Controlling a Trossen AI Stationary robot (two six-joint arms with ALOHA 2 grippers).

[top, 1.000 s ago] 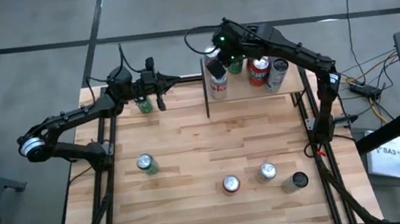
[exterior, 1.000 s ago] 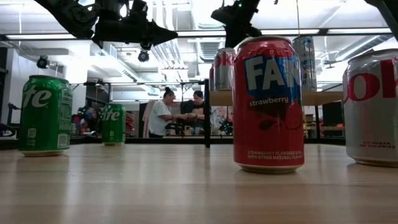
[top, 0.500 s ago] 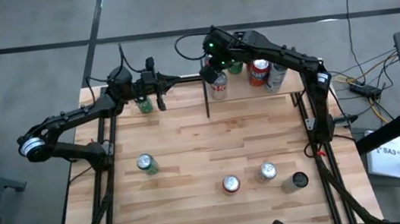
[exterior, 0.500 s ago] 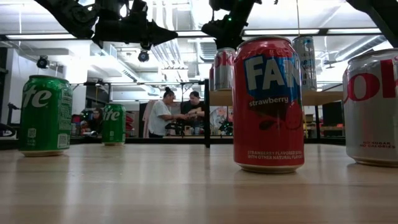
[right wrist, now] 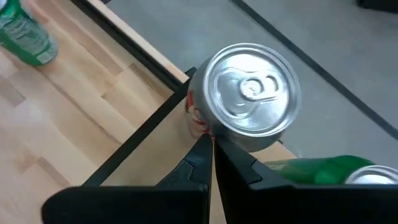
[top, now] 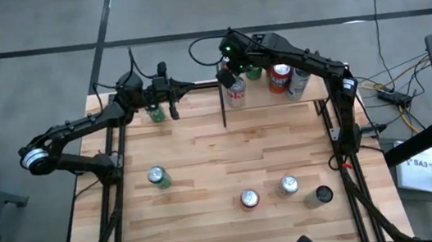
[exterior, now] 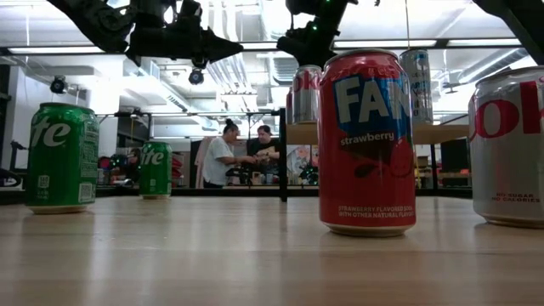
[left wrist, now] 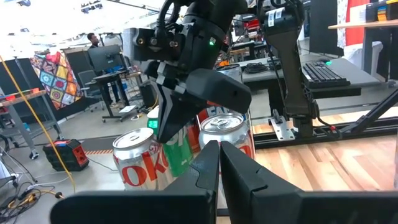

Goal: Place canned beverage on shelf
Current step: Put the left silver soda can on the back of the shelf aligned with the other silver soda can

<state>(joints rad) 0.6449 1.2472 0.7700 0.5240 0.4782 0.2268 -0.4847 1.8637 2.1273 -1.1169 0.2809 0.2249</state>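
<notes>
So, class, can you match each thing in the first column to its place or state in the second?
Things:
1. strawberry Fanta can
2. shelf
3. right gripper
4. left gripper

Places and states:
A. holds several cans at the table's far edge
B. shut, over the tabletop left of the shelf
C. red, standing on the tabletop close to the low camera
D. shut, over the silver can at the shelf's left end

Pairs: 1-C, 2-A, 3-D, 4-B
</notes>
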